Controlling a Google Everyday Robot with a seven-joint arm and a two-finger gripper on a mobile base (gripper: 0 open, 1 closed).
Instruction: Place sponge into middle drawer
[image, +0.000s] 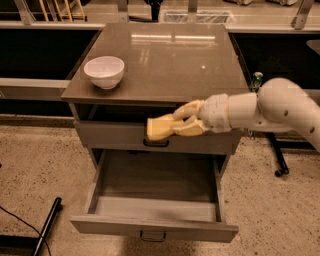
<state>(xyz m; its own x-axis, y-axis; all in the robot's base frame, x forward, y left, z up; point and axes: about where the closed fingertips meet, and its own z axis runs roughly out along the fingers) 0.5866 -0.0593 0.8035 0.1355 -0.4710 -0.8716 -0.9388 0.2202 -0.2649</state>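
Note:
The pale yellow sponge is held in my cream-yellow gripper, whose fingers are shut on it. The gripper reaches in from the right on a white arm and hangs in front of the closed upper drawer front, just below the cabinet's top edge. The middle drawer is pulled out wide open below. Its flat grey floor is bare and its narrow front panel has a small loop handle. The sponge is above the drawer's back part, well clear of the floor.
A white bowl stands on the cabinet top at the left. A black cable and a black bar lie on the speckled floor at the left. A wheeled stand leg is at the right.

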